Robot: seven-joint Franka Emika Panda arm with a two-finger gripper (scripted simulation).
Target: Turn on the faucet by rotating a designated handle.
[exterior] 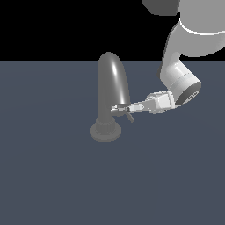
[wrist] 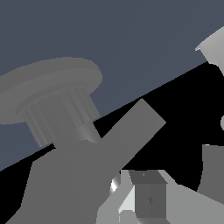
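Observation:
The faucet [exterior: 112, 83] is a glossy grey arched tube rising from a ribbed round base [exterior: 105, 130] in the middle of the exterior view. A small dark handle [exterior: 129, 117] juts from its lower stem toward the exterior view's right. My gripper [exterior: 119, 109] reaches in from that side, its fingertips at the root of the handle. In the wrist view the handle [wrist: 133, 129] is a flat grey bar slanting out from the faucet body beside the ribbed base [wrist: 57, 116]. My gripper [wrist: 133, 186] sits close beside the bar, fingers [wrist: 149, 197] nearly together, nothing held between them.
The faucet stands on a flat dark blue-grey floor [exterior: 52, 176]. My arm's white links [exterior: 180, 79] come down from the upper part of the exterior view's right. Beyond the floor's far edge the background is black.

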